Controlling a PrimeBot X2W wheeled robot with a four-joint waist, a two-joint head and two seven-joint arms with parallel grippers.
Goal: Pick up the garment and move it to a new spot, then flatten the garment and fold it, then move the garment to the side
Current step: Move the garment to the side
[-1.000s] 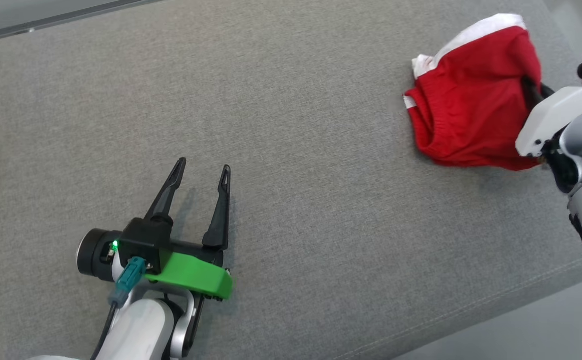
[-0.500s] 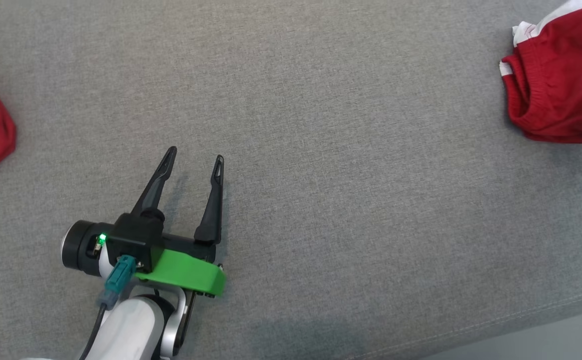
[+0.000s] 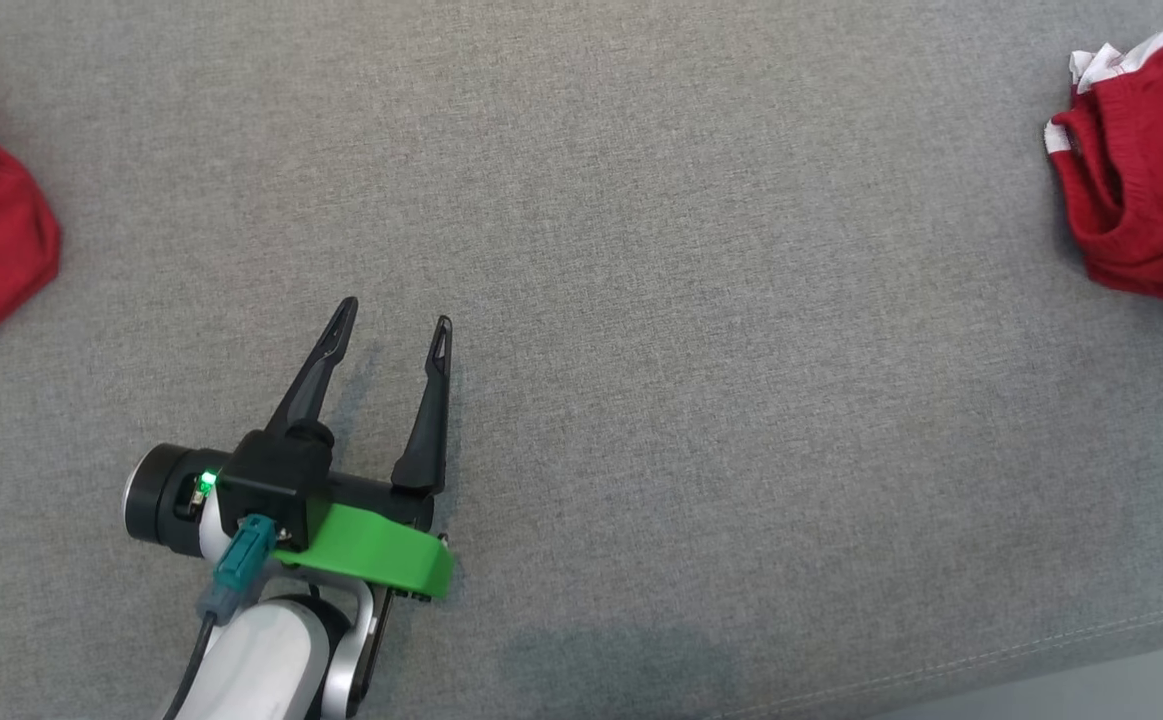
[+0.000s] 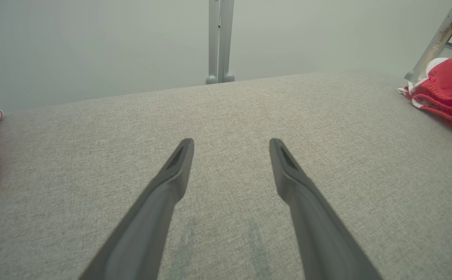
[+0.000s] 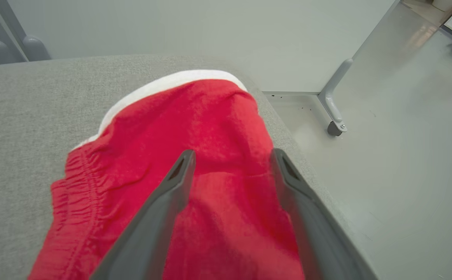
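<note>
My right claw [image 5: 232,152] hangs released above the shorts [image 5: 194,116]: soft, light, floppy. I'd pinch the waistband [image 5: 66,202] to its left; my left claw [image 3: 393,315] is released too.

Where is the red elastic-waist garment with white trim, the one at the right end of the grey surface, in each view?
Head view: the red elastic-waist garment with white trim sits at the upper right, cut off by the picture's edge.
Left wrist view: the garment is at the far right, upper part.
Right wrist view: the garment is in the centre, beneath the open right gripper.
Shared landmark: the grey woven fabric surface under it.
</note>
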